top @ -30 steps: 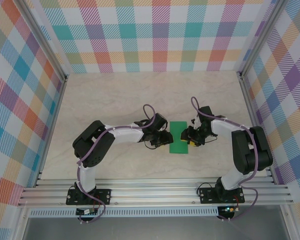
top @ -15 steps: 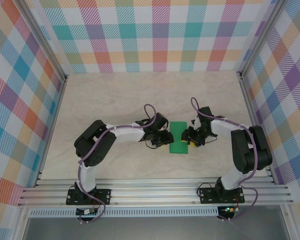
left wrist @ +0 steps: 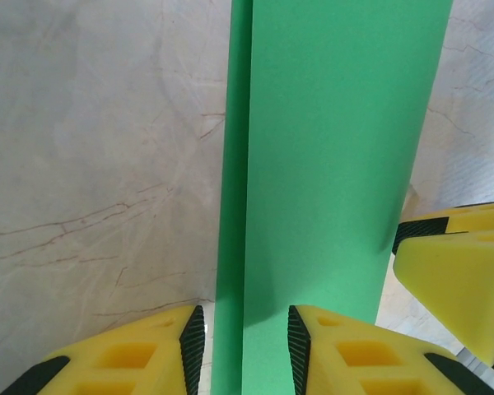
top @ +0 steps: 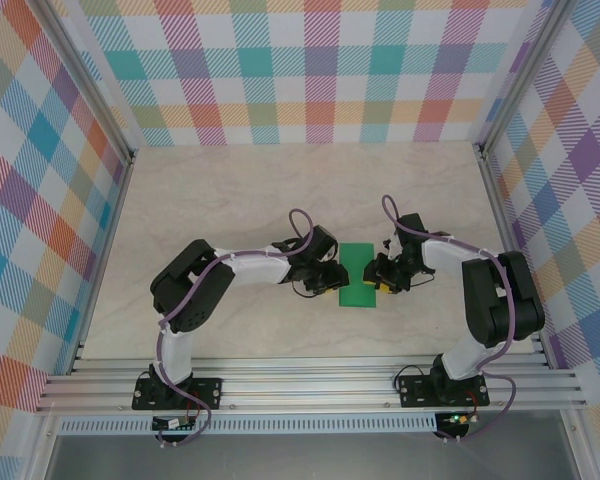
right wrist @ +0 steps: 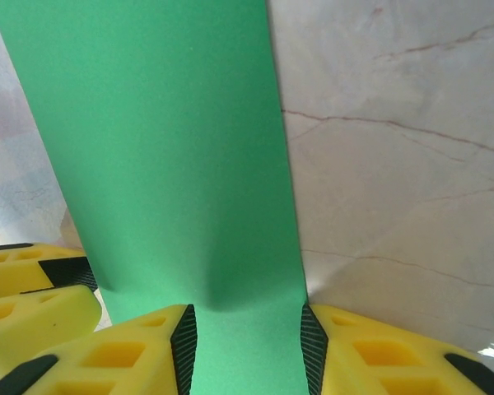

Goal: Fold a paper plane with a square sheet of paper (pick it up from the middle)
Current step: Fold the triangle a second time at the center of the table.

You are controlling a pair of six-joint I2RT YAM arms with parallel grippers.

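The square sheet of paper (top: 358, 268), bright green and folded into a narrow rectangle, lies flat mid-table between both arms. My left gripper (top: 331, 279) is at its left edge and my right gripper (top: 380, 277) at its right edge. In the left wrist view the paper (left wrist: 329, 123) shows a fold line, and the left gripper (left wrist: 245, 337) stands partly open astride the paper's near-left strip. In the right wrist view the paper (right wrist: 165, 123) fills the gap of the partly open right gripper (right wrist: 245, 337) and bulges slightly there. The opposite gripper's yellow fingers (left wrist: 457, 267) show at the paper's far side.
The marble-patterned tabletop (top: 230, 190) is bare around the paper. Aluminium posts and checkered walls (top: 40, 200) bound it on three sides, and a metal rail (top: 310, 385) carries the arm bases at the near edge.
Both grippers' jaws have narrowed a little around the paper. The left arm has shifted slightly toward the paper; the paper stays in place.
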